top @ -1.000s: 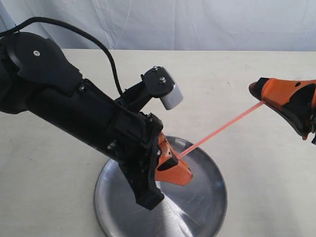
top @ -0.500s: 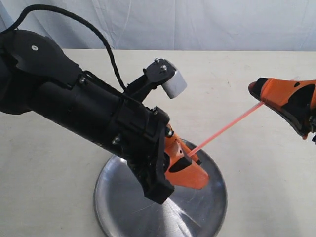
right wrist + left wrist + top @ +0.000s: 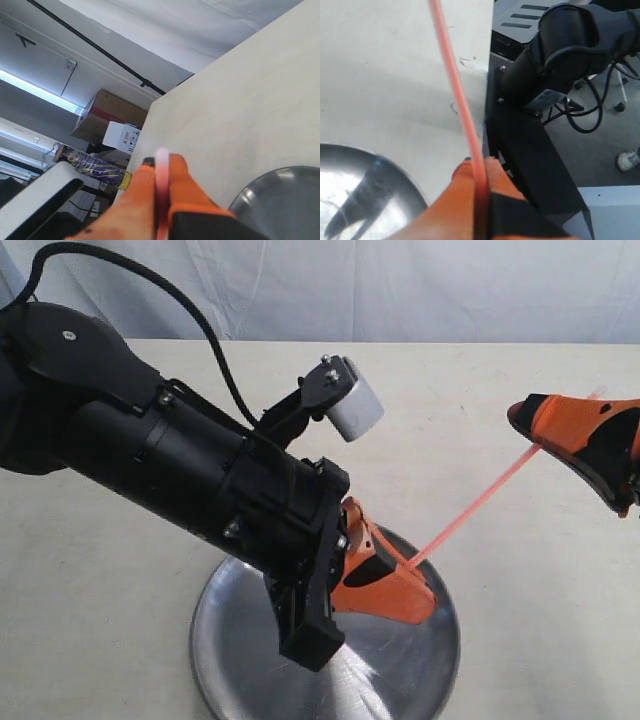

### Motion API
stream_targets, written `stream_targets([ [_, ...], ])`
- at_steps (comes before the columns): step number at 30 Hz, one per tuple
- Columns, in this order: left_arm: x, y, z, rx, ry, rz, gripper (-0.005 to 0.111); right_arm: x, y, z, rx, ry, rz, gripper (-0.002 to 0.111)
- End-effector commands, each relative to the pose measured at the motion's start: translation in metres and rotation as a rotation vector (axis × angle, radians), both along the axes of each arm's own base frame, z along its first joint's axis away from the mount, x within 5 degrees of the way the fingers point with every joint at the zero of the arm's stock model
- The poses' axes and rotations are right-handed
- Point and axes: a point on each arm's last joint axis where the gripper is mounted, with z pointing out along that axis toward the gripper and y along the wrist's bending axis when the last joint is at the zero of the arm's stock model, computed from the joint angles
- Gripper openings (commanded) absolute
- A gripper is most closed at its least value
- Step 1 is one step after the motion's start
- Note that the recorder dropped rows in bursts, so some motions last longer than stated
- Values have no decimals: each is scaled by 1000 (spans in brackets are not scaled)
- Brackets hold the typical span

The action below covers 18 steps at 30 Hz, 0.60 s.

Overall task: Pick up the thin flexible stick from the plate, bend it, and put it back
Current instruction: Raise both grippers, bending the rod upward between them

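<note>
Both ends are pinched tight. The left gripper (image 3: 412, 575) has pushed closer to the right gripper (image 3: 531, 432), shortening the span between their fingers. Yet the stick (image 3: 475, 502), a thin orange-red strand, still runs straight above the plate (image 3: 228, 680); bending looks barely begun.

Faint lettering reading "AGILE" stands on the black robot base (image 3: 503, 44).

Beige table (image 3: 120, 570), white curtain (image 3: 400, 290) behind; cardboard box (image 3: 112, 116), ceiling light (image 3: 35, 88) in bkgd; shoe (image 3: 627, 161) on floor.
</note>
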Motion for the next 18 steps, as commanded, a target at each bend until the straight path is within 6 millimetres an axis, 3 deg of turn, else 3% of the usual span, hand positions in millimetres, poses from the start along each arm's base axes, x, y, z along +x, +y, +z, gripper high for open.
stream_targets([
  [1, -3, -5, 12, -108, 28, -9, 0, -2, 2, -6, -100, -9, 48, 0],
  [18, 0, -10, 22, -248, -32, -2, 0, -3, 6, -11, -145, 1, 121, -1],
])
